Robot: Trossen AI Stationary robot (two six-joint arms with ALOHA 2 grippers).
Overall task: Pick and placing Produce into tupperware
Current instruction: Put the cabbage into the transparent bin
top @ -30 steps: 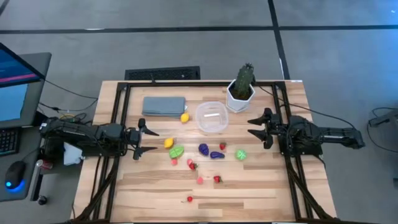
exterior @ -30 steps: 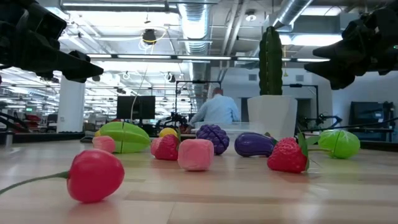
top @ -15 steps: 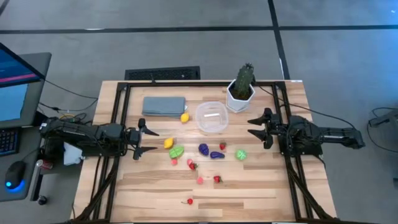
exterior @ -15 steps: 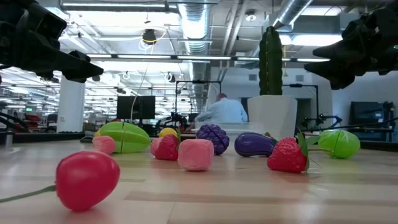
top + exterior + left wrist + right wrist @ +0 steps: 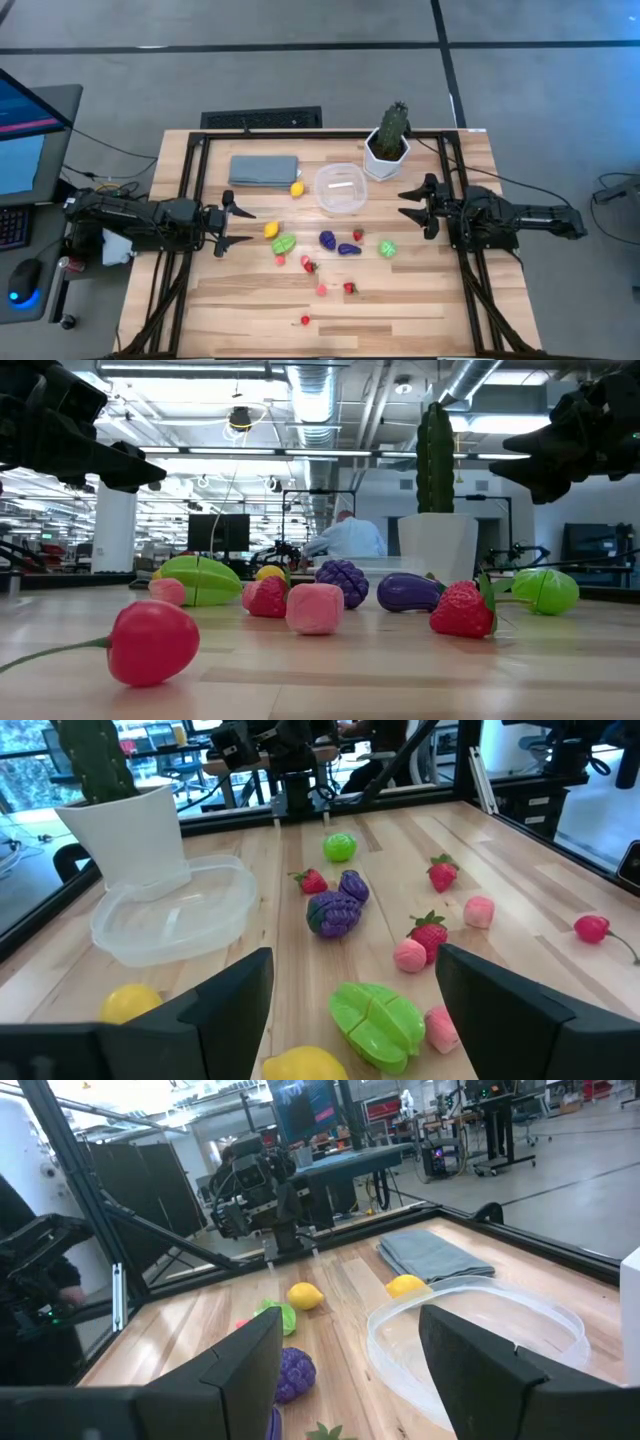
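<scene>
Nearest to the front edge of the wooden tabletop [image 5: 400, 310], a small smooth red fruit [image 5: 305, 321] with a thin stem is lying alone. A little farther in, two strawberries [image 5: 349, 288] with green leaf tops and a pale pink rounded cube [image 5: 322, 290] are resting on the light planks. Toward the middle, the rest of the produce is spreading in a loose band: a ribbed lime-green piece [image 5: 284, 243], a yellow lemon-shaped piece [image 5: 271, 229], a bumpy purple grape bunch [image 5: 327, 239], a glossy purple eggplant [image 5: 348, 250] and a round green piece [image 5: 388, 248].

Beyond them the tupperware [image 5: 340, 189], round, clear and whitish, is standing open and nothing is showing inside it. A second yellow piece [image 5: 296, 188] is lying just beside its left side, and a flat grey-blue folded cloth [image 5: 264, 169] is lying near the back edge. A green cactus in a white angular pot [image 5: 387, 145] is standing near the back right.

The left gripper [image 5: 233, 225] is hovering at the left edge, jaws released and holding nothing, with the yellow and lime pieces near in front of it. The right gripper [image 5: 413, 206] is hovering at the right edge, jaws also released and empty, the tupperware a little apart from its tips.
</scene>
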